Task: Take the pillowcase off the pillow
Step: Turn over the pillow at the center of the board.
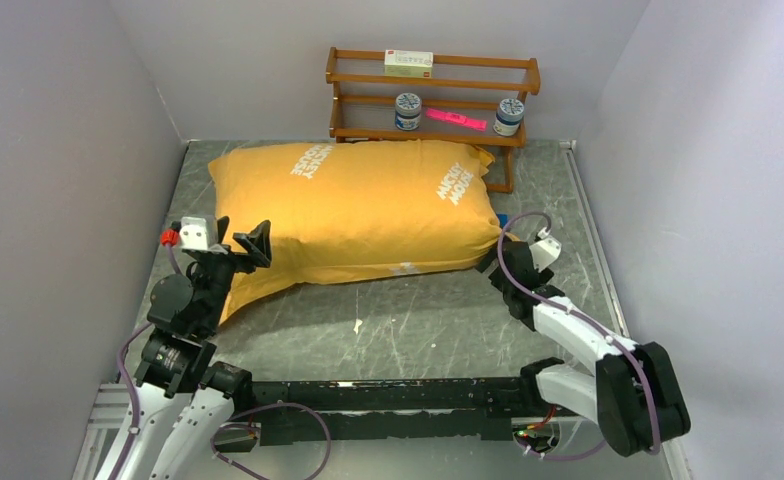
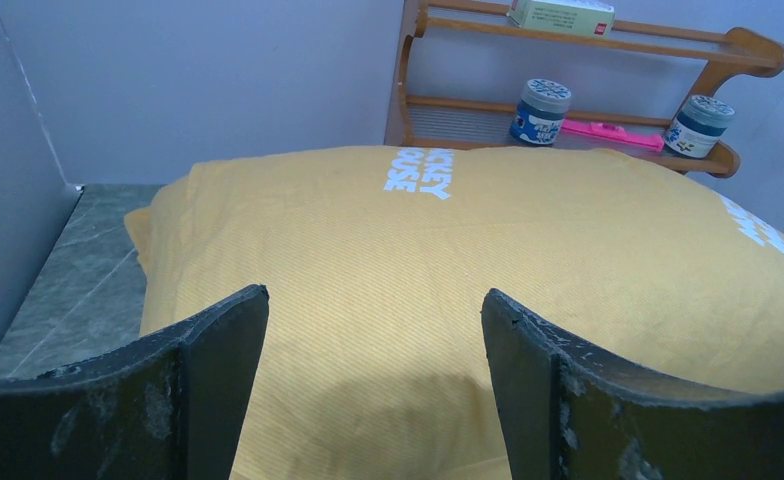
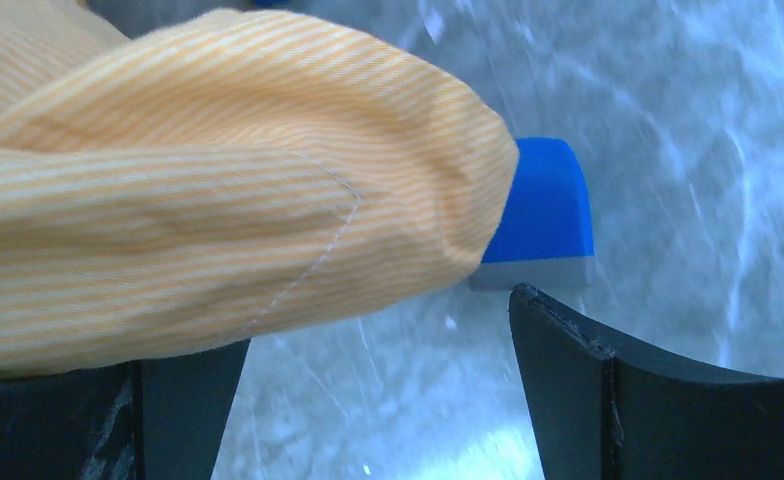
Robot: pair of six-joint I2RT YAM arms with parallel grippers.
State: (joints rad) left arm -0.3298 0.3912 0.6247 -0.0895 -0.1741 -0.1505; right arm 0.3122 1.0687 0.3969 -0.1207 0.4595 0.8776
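The orange-yellow pillowcase [image 1: 358, 210] with white "MICKEY MOUSE" lettering lies plump across the table's middle. The pillow inside it is hidden. My left gripper [image 1: 240, 245] hovers open over the case's front-left corner. In the left wrist view its gripper [image 2: 373, 315] has only fabric [image 2: 448, 250] behind the gap, and nothing sits between the jaws. My right gripper [image 1: 493, 262] is open at the front-right corner. In the right wrist view the case's corner [image 3: 218, 200] bulges over the left finger, and the gripper [image 3: 378, 330] frames bare table.
A blue block [image 3: 543, 210] lies on the table behind the case's right corner, also showing as the blue block [image 1: 503, 218] from above. A wooden rack [image 1: 433, 95] at the back holds two jars, a pink item and a box. Grey walls close in left, right and behind.
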